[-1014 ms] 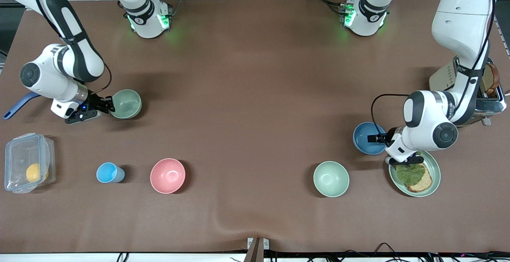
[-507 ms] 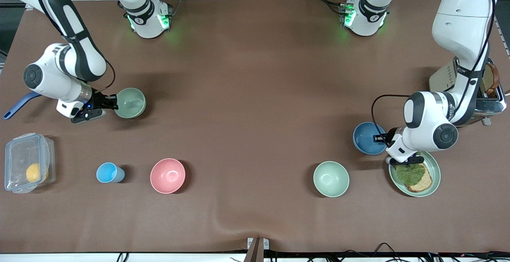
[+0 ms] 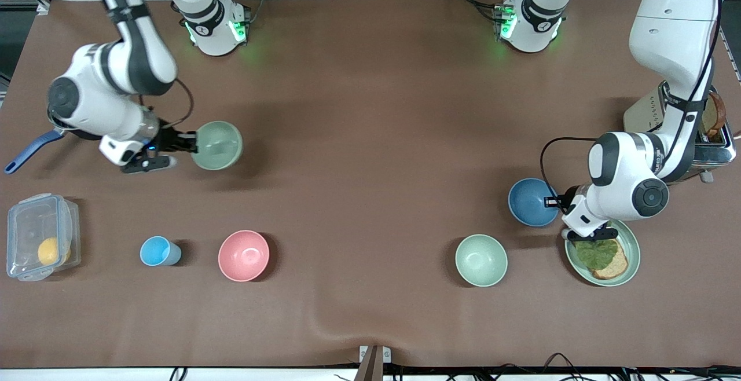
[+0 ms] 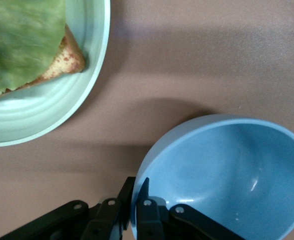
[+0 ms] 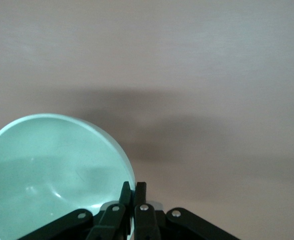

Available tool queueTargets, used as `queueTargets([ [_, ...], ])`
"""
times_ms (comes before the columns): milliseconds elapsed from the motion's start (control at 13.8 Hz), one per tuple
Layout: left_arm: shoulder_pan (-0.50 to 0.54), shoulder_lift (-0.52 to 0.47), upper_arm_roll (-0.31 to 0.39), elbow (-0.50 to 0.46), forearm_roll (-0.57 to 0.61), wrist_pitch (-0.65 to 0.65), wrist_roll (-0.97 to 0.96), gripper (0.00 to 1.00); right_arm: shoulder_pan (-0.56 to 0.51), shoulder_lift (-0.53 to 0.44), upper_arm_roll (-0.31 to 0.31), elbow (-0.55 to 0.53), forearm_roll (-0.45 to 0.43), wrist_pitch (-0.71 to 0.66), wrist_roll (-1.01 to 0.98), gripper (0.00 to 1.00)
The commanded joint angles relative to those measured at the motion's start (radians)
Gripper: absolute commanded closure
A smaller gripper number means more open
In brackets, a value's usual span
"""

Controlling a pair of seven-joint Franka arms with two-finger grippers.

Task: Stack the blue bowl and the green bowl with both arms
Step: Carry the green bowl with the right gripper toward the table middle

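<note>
The green bowl [image 3: 217, 145] hangs above the table toward the right arm's end. My right gripper [image 3: 194, 144] is shut on its rim. In the right wrist view the bowl [image 5: 51, 170] fills one corner and my right gripper [image 5: 132, 192] pinches its edge. The blue bowl [image 3: 530, 201] is toward the left arm's end, beside the green plate. My left gripper [image 3: 554, 200] is shut on its rim. In the left wrist view the blue bowl [image 4: 227, 175] shows tilted, with a shadow under it, and my left gripper [image 4: 139, 192] clamps its wall.
A second green bowl [image 3: 481, 260], a pink bowl [image 3: 244, 255] and a light-blue cup [image 3: 159, 251] stand nearer the front camera. A green plate [image 3: 633, 245] with toast and lettuce lies under the left wrist. There are also a clear lidded box [image 3: 40, 236] and a toaster [image 3: 715, 138].
My right gripper has lifted the green bowl and carried it toward the table's middle. My left gripper has closed on the blue bowl's rim.
</note>
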Motion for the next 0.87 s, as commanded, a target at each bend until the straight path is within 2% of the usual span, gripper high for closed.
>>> queueTargets([
  [0,0.013,-0.024,0.005,0.003,0.017,0.001,0.021,1.00,0.190,-0.020,-0.006,0.026,0.019,0.004,0.304,1.00],
  [217,0.050,-0.067,-0.001,0.005,0.014,-0.025,0.033,1.00,0.318,0.012,-0.006,0.073,0.021,0.036,0.548,1.00],
  [507,0.058,-0.097,-0.003,0.008,-0.022,-0.030,0.030,1.00,0.502,0.122,-0.007,0.135,0.010,0.135,0.841,1.00],
  [797,0.058,-0.094,-0.003,0.008,-0.024,-0.030,0.024,1.00,0.584,0.228,-0.009,0.238,0.001,0.145,0.993,1.00],
])
